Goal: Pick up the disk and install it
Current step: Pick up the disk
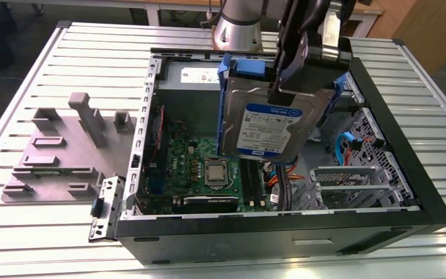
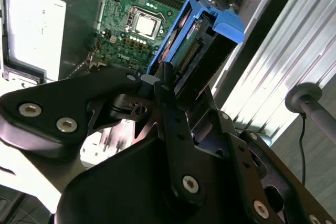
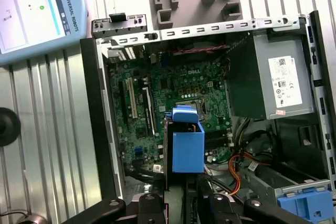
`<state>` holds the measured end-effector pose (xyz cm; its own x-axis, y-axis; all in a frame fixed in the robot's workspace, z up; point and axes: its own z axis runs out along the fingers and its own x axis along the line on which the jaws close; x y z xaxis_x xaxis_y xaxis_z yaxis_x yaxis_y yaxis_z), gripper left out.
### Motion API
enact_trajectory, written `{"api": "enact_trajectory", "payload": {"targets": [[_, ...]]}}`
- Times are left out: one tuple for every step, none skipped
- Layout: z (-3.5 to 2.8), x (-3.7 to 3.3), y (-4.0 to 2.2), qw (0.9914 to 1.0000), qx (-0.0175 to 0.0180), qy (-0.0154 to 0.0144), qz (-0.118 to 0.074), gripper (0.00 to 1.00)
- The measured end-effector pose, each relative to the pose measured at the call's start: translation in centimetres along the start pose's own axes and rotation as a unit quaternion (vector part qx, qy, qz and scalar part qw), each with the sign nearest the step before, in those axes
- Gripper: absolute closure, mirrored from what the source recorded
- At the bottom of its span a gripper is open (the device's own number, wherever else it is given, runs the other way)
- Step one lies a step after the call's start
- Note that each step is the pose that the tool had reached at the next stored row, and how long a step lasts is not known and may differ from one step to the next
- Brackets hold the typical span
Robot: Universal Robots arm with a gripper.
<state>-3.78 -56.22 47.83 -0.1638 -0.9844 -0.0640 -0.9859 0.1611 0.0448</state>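
Ribbed metal desk [image 1: 68, 52], open black steel PC case [image 1: 285, 226] lying on it, green motherboard [image 1: 200, 157] inside. The disk [image 1: 269, 125] hangs upright over the board, with the hand [image 1: 304, 87] clamped on its top end. I'd guess it's dense, rigid, slick and shock-sensitive, so the blue plastic bracket [image 1: 225, 104] looks like the safer grab.
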Motion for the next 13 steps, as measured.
{"api": "enact_trajectory", "payload": {"targets": [[0.03, 0.15, -0.04, 1.00000, 0.0000, 0.0000, 0.000, 0.65], [0.06, 0.30, -0.08, 1.00000, 0.0000, 0.0000, 0.000, 0.65], [0.08, 0.45, -0.13, 1.00000, -0.0001, 0.0000, 0.000, 0.65], [0.10, 0.58, -0.16, 1.00000, -0.0001, 0.0001, 0.000, 0.65], [0.13, 0.72, -0.19, 1.00000, -0.0001, 0.0000, 0.000, 0.65], [0.14, 0.85, -0.22, 1.00000, -0.0001, 0.0001, 0.000, 0.65], [0.16, 0.98, -0.25, 1.00000, -0.0002, 0.0001, 0.000, 0.65], [0.18, 1.11, -0.28, 1.00000, -0.0002, 0.0001, 0.000, 0.65], [0.20, 1.22, -0.31, 1.00000, -0.0002, 0.0001, 0.000, 0.65], [0.23, 1.27, -0.35, 1.00000, -0.0003, 0.0000, 0.000, 0.65], [0.25, 1.28, -0.38, 1.00000, -0.0003, 0.0001, -0.001, 0.65], [0.27, 1.28, -0.42, 1.00000, -0.0004, 0.0002, -0.002, 0.65], [0.29, 1.28, -0.45, 1.00000, -0.0005, 0.0002, -0.003, 0.65]]}}
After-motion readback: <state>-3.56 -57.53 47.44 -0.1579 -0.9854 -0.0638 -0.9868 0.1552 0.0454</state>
